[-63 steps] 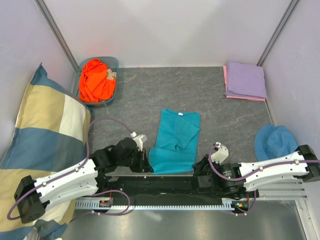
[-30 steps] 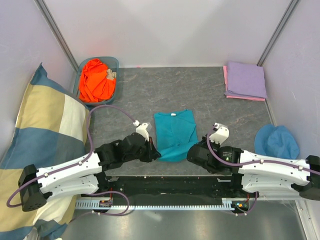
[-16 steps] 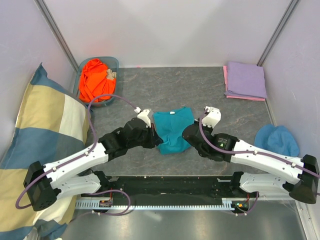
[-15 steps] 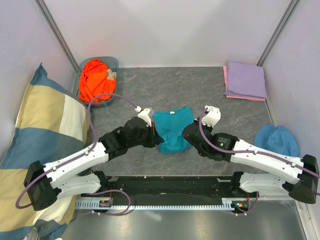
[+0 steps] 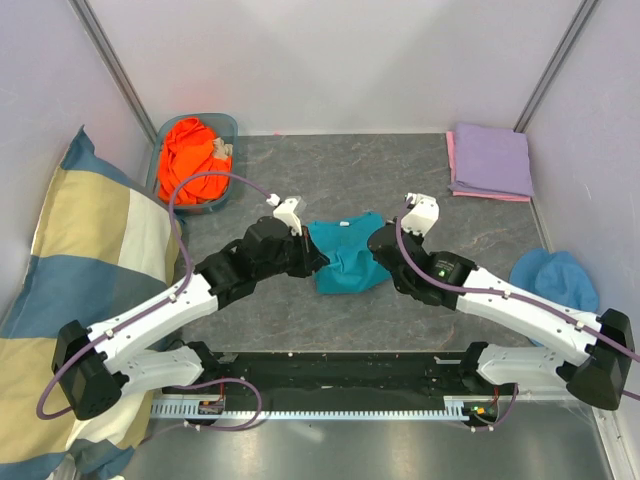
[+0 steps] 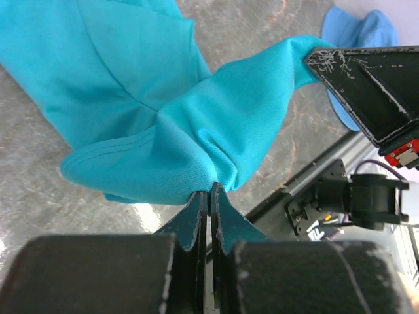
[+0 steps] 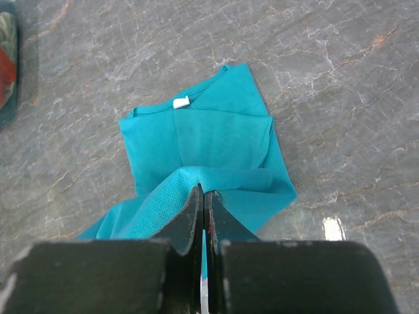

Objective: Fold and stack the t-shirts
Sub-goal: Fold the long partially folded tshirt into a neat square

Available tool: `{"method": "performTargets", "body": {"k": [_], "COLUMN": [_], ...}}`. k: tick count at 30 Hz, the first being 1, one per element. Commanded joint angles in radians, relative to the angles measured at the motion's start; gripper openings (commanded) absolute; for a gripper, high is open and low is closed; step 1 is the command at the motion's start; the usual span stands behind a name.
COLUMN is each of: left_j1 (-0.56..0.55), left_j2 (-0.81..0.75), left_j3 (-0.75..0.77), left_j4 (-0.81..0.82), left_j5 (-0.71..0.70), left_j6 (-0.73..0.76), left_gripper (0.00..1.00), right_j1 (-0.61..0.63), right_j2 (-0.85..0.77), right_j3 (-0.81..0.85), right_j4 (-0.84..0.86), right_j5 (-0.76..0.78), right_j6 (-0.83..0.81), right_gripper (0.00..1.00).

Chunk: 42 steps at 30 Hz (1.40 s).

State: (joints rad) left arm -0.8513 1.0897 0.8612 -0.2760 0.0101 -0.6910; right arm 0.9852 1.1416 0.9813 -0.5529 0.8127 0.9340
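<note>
Grips teal t-shirt [image 5: 345,258] mid-fold with left gripper [image 6: 209,191] and right gripper [image 7: 201,191]; has lavender shirt [image 5: 492,160] stacked on pink shirt [image 5: 451,160]; leaves orange shirt [image 5: 193,160] at 11 o'clock.

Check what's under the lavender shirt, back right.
A pink t-shirt, only its left and near edges showing beneath the folded lavender t-shirt. The rest of it is covered.

Over the last 2 seconds the left fingers [image 6: 194,212] and right fingers [image 7: 191,208] swung from the near edge of the surface [image 5: 300,180] out to its middle, hauling the teal t-shirt [image 5: 345,262] hem toward the far edge. It went from long and flat to a short doubled-over bunch.
</note>
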Motion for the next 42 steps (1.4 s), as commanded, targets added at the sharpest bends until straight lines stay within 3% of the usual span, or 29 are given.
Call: {"method": "performTargets", "body": {"k": [1, 9, 18, 20, 21, 22, 24, 25, 26, 32, 42], "left_j1": [0.050, 0.188, 0.311, 0.360, 0.380, 0.423, 0.468, 0.506, 0.520, 0.534, 0.491], "left_j2": [0.024, 0.131, 0.438, 0.546, 0.585, 0.620, 0.690, 0.700, 0.704, 0.650, 0.458], "left_j3": [0.021, 0.021, 0.016, 0.019, 0.031, 0.039, 0.055, 0.059, 0.059, 0.101, -0.094], "left_j4": [0.081, 0.204, 0.455, 0.535, 0.558, 0.573, 0.619, 0.632, 0.649, 0.623, 0.583], "left_j5": [0.025, 0.105, 0.165, 0.168, 0.171, 0.166, 0.183, 0.195, 0.209, 0.214, 0.235], "left_j6": [0.057, 0.071, 0.059, 0.048, 0.047, 0.026, -0.008, -0.045, -0.056, -0.056, -0.035], "left_gripper": [0.02, 0.02, 0.02, 0.09, 0.12, 0.37, 0.65, 0.88, 1.00, 1.00, 1.00], "right_j1": [-0.068, -0.238, -0.405, -0.428, -0.450, -0.459, -0.482, -0.488, -0.497, -0.502, -0.500], "right_j2": [0.038, 0.173, 0.488, 0.544, 0.596, 0.618, 0.636, 0.626, 0.613, 0.466, 0.239], "right_j3": [0.039, 0.057, 0.065, 0.065, 0.080, 0.089, 0.096, 0.086, 0.076, -0.021, -0.208], "right_j4": [0.108, 0.289, 0.545, 0.666, 0.689, 0.708, 0.738, 0.752, 0.768, 0.740, 0.654], "right_j5": [-0.059, -0.243, -0.434, -0.492, -0.504, -0.514, -0.517, -0.514, -0.509, -0.471, -0.590], "right_j6": [-0.098, -0.213, -0.290, -0.313, -0.348, -0.365, -0.385, -0.399, -0.406, -0.431, -0.380], "right_gripper": [0.00, 0.00, 0.00, 0.00, 0.20, 0.36, 0.61, 0.66, 0.73, 0.79, 0.84]}}
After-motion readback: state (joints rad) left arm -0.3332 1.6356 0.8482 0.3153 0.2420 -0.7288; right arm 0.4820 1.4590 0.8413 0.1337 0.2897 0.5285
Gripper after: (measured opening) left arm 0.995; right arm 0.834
